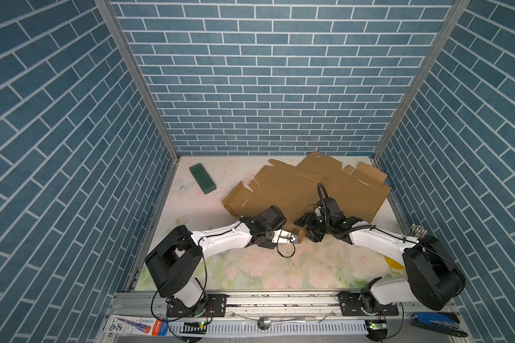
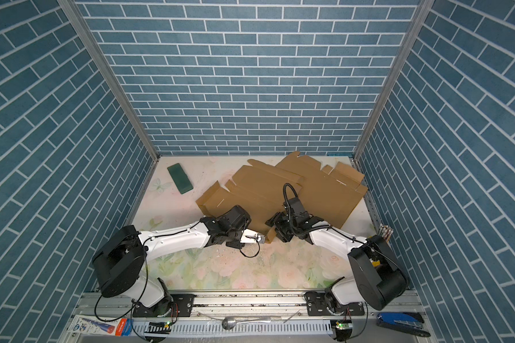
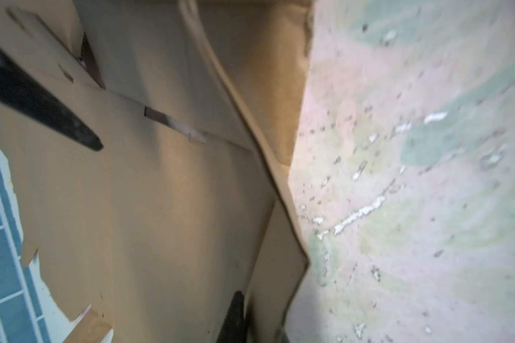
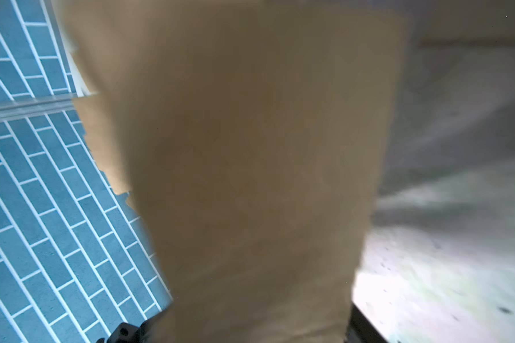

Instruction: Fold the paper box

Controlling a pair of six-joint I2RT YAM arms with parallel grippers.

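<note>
A brown flap (image 4: 250, 148) fills the right tool's view; its fingers are apart. The left tool (image 1: 293, 237) has its fingers (image 3: 57, 115) nearly shut. The paper box (image 1: 295, 190) lies mostly flat at 1 o'clock. First fold, I think: pinch that flap, tip it up

The paper box (image 1: 304, 190) is matt brown cardboard, smooth, with creased fold lines. The bench (image 1: 220, 267) has a floral printed covering, scuffed and speckled. The green block (image 1: 202, 178) looks smooth. The frame post (image 1: 139, 80) is brushed metal.
</note>
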